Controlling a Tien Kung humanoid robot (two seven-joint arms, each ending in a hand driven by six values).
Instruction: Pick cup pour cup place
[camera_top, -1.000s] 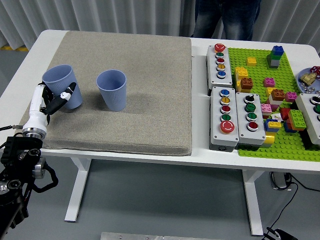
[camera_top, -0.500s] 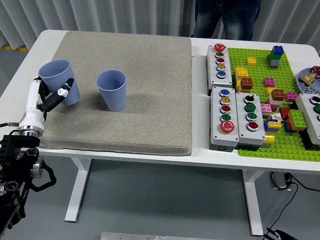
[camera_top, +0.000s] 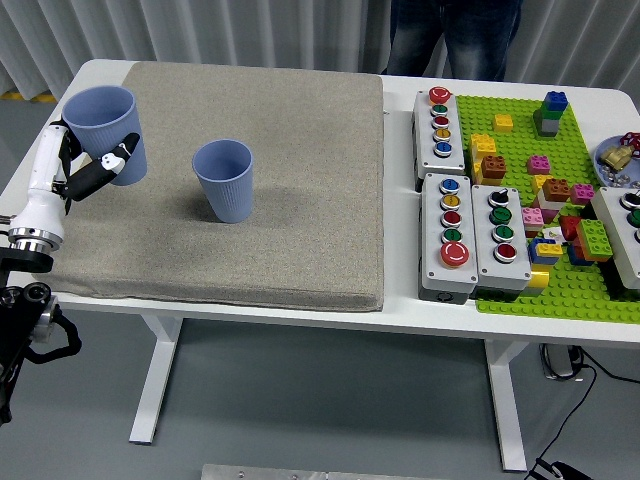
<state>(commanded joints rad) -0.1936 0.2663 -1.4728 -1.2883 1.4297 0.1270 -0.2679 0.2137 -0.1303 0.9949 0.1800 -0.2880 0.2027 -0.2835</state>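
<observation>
Left hand (camera_top: 88, 172) clamped on lifted blue cup (camera_top: 103, 130) | second cup (camera_top: 224, 179) upright on mat (camera_top: 300, 200) | risk: loose grip, cup slips when tipped.

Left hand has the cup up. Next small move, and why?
Probably carry it right, toward the standing cup, then tip. The left hand is shut on the held cup, which is upright near the grey mat's left edge, well left of the standing cup's mouth. Tilting here would likely pour onto the mat.
</observation>
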